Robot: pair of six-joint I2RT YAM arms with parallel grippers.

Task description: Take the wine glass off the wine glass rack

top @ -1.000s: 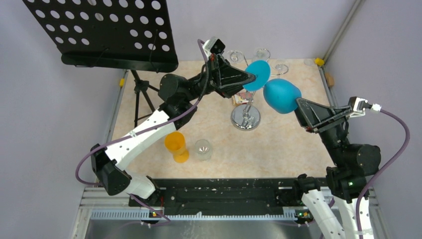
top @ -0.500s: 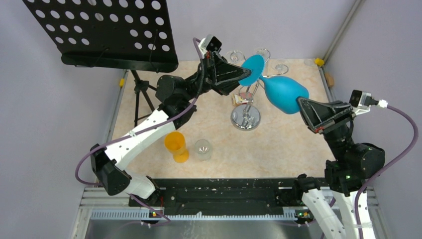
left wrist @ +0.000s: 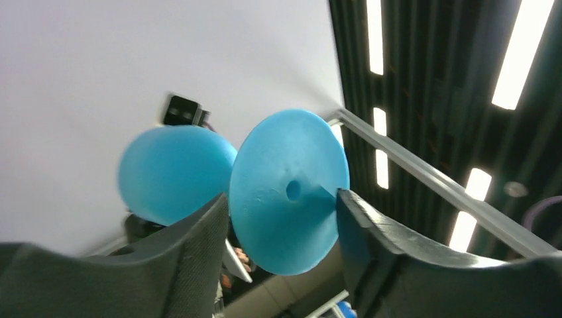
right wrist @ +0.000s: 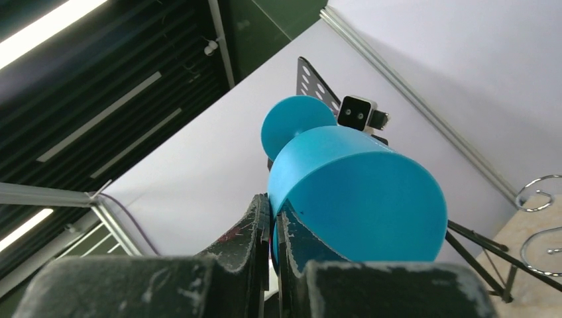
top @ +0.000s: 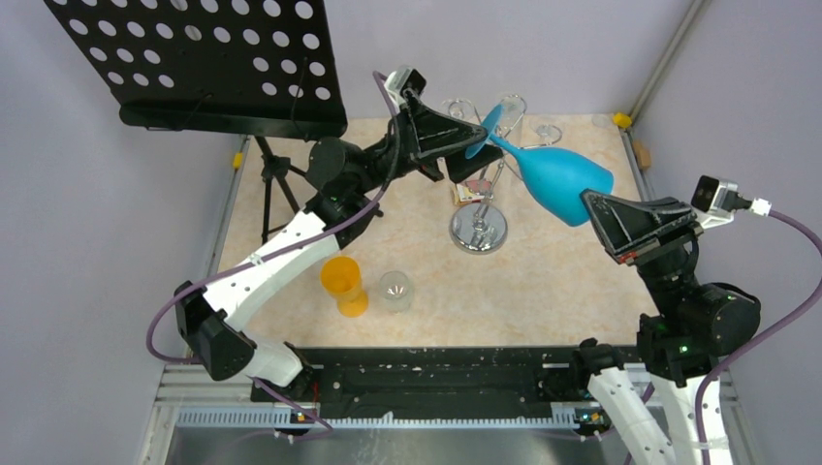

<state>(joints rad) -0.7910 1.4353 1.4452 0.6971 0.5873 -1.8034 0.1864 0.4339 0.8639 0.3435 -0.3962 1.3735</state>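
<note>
The right hand [top: 593,201], seen from the overhead camera, is closed on the rim of an opaque blue wine glass [top: 562,174], pinching the thin wall of the bowl. The wine glass lies almost on its side in the air, its foot pointing back and left, above and just right of the chrome wire wine glass rack [top: 478,232], whose shiny round disc base stands on the beige table [top: 543,281]. The left hand [top: 477,136] sits at the foot with its fingers parted. The left arm reaches long and high across the table; the right arm rises from its base and bends inward, wrist level with the bowl.

From the left wrist camera, the left hand [left wrist: 285,199] is open – its two dark fingers [left wrist: 199,252] stand on either side of the round blue foot [left wrist: 291,192]. Whether they touch its edge cannot be told. The bowl shows behind, to the left.

From the right wrist camera, the right hand [right wrist: 273,218] shows its fingers nearly together with only the rim of the bowl [right wrist: 358,192] between them. Chrome spiral tips of the rack [right wrist: 538,192] sit low at the right edge.

Judged from this, the glass looks free of the rack and is passing to the right hand alone. To do this well, the left hand should back straight off the foot without knocking it. The right hand should hold its pinch firm – a rim grip on a long glass can pivot – and carry the glass right, away from the curled arms.
</note>
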